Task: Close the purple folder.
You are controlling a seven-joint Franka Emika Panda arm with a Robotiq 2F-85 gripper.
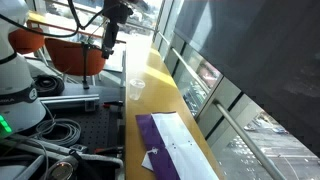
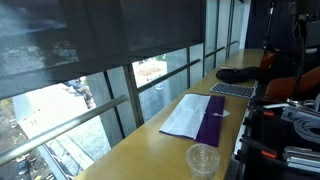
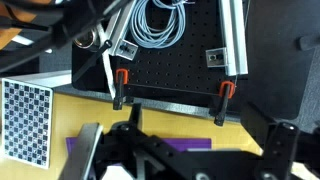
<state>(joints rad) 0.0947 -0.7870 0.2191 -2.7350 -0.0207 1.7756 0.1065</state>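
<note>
You've got a long yellow counter running beside a wall of tall shaded windows, with buildings outside. The purple folder lies open and flat on that counter, its white sheets spread toward the glass and its purple cover on the room side. In the wrist view your gripper hangs above the counter's edge with its fingers spread wide, holding nothing and touching nothing. A strip of purple shows just behind it, and a checkerboard card lies off to one side. A clear plastic cup stands near the folder, not touching it.
</note>
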